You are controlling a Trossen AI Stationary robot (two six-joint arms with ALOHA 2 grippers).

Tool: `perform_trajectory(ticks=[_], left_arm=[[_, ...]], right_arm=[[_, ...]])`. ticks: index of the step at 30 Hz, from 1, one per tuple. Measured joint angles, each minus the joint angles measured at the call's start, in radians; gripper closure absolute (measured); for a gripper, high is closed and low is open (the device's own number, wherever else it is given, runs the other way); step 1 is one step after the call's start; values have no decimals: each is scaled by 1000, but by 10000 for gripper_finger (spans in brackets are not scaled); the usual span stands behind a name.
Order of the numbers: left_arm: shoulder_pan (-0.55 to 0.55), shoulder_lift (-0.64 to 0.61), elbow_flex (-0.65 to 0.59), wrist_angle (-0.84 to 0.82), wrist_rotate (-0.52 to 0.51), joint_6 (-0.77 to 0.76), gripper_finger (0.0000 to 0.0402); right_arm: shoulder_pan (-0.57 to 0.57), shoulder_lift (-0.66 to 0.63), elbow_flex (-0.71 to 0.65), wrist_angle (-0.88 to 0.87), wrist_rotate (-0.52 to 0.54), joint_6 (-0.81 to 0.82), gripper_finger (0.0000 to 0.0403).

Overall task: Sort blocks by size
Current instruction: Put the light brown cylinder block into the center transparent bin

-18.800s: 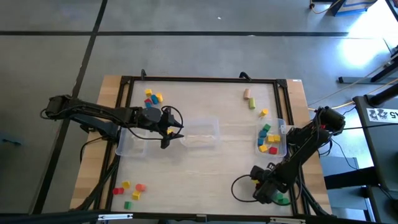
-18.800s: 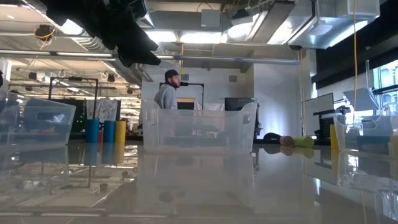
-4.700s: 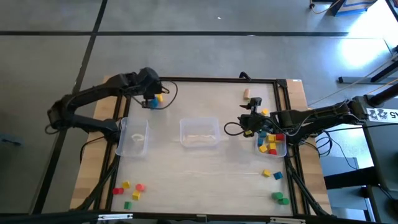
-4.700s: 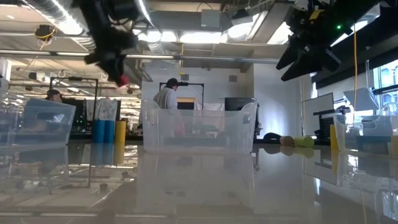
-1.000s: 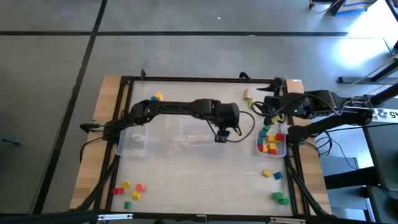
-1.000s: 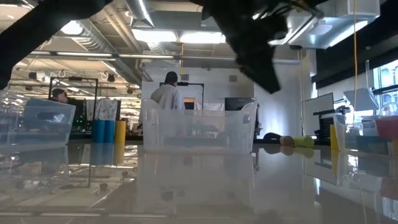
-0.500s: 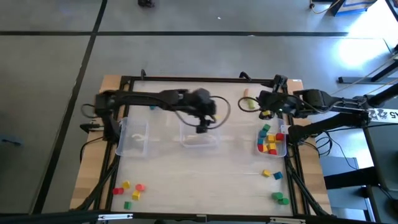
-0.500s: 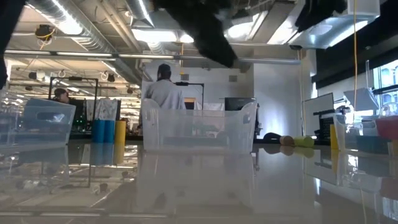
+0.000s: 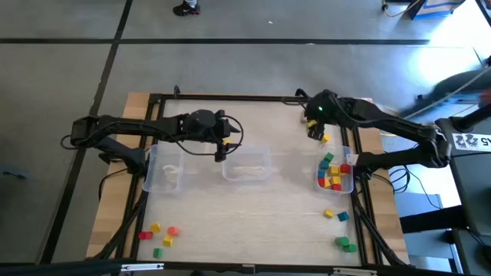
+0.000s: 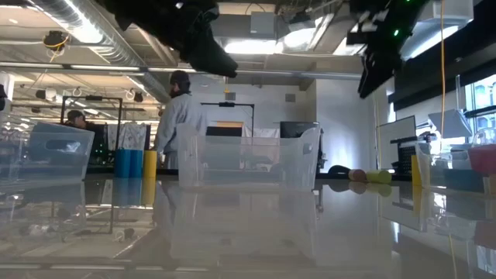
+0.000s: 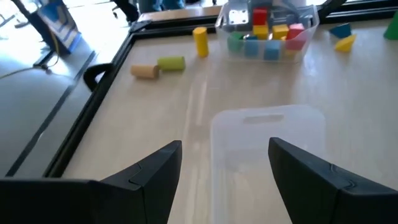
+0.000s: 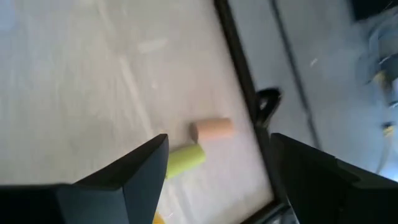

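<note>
Where no writing legible, right claw [image 12: 214,180] spread above tan cylinder [image 12: 212,130].

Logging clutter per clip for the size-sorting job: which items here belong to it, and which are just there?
Job items:
- loose blocks at the near left
- blocks at the near right
- tan cylinder and green cylinder
- blocks in the right bin
- left gripper, right gripper, both open and empty

Just there:
- black frame
- person behind
</note>
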Motion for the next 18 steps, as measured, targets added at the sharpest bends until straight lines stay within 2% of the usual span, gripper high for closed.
perform_trajectory(ticks=[7, 18], left_arm=[[22, -10, -34, 0, -2, -54, 164], [4, -11, -34, -16, 0, -38, 164]], right_arm=[[-181, 131, -5, 13, -96, 46, 118], [-243, 342, -6, 116, -95, 260, 118]])
